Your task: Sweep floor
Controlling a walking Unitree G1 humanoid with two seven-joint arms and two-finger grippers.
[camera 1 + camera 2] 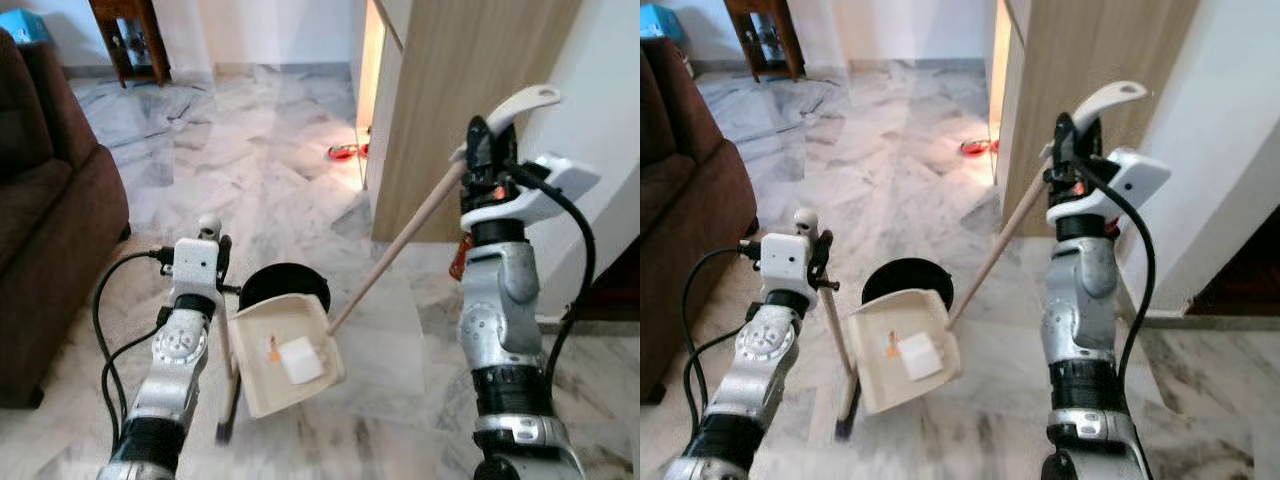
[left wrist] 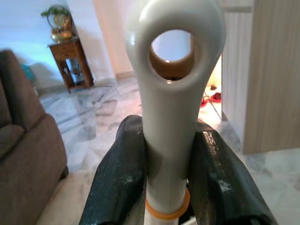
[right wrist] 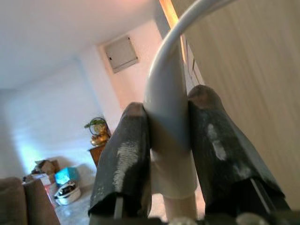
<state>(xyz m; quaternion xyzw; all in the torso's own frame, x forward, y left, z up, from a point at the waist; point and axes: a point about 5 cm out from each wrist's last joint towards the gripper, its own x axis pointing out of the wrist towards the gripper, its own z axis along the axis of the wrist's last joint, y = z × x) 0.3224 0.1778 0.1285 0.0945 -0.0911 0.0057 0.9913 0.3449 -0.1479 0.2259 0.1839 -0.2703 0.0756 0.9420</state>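
Note:
A cream dustpan (image 1: 262, 385) hangs tilted above a black bin (image 1: 285, 283), carrying a white scrap (image 1: 300, 360) and a small orange bit (image 1: 272, 352). Its long wooden handle (image 1: 400, 250) rises to the right, where my right gripper (image 1: 490, 140) is shut on the white end (image 3: 168, 93). My left gripper (image 1: 215, 245) is shut on the white looped top (image 2: 171, 70) of a short broom (image 1: 226, 350), which stands upright just left of the dustpan. The broom's dark bristles (image 1: 226, 425) touch the marble floor.
A brown sofa (image 1: 50, 220) fills the left side. A wooden cabinet panel (image 1: 450, 110) and a white wall (image 1: 610, 120) stand close on the right. A red object (image 1: 345, 152) lies by the cabinet's base, and a wooden side table (image 1: 130, 40) stands far back.

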